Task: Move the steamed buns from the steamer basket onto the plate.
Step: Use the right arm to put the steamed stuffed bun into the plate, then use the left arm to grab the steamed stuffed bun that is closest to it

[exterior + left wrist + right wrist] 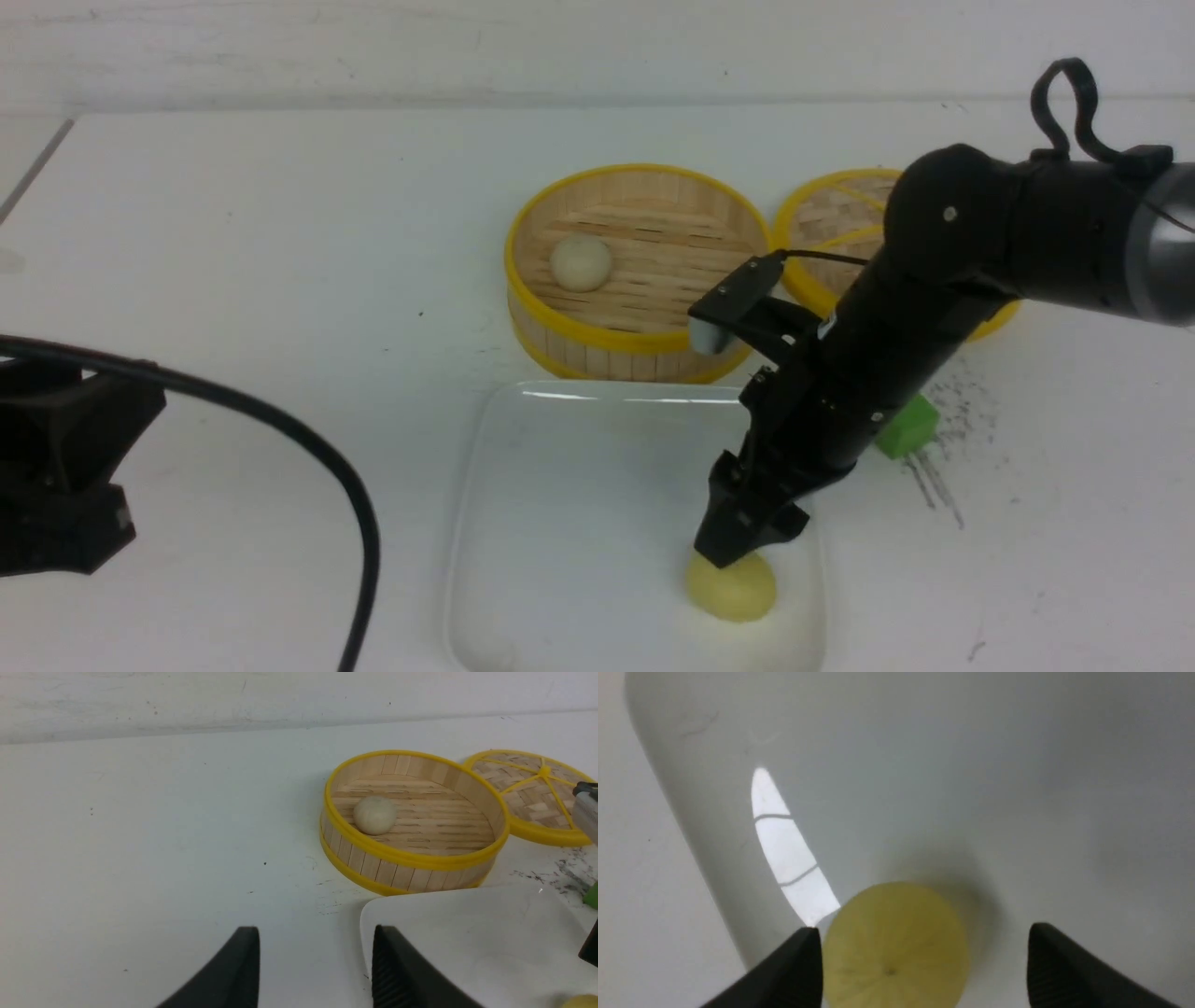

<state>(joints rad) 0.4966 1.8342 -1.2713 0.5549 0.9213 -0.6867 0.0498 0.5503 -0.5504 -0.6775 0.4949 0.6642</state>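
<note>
A pale yellow bun (733,590) lies on the near right part of the white square plate (560,485). My right gripper (738,553) hangs just over it, open, one finger beside the bun (894,947) and the other (1064,961) well apart from it. A cream bun (581,262) sits in the left part of the steamer basket (607,350), behind the plate. My left gripper (315,933) is open and empty, high over the table left of the plate (467,924), facing the basket (402,872) and its bun (375,815).
A flat woven disc with yellow spokes (840,215) lies right of the basket, partly behind the right arm. A green cube (906,427) sits off the plate's right side. A black cable (308,448) loops from the left arm over the near left table.
</note>
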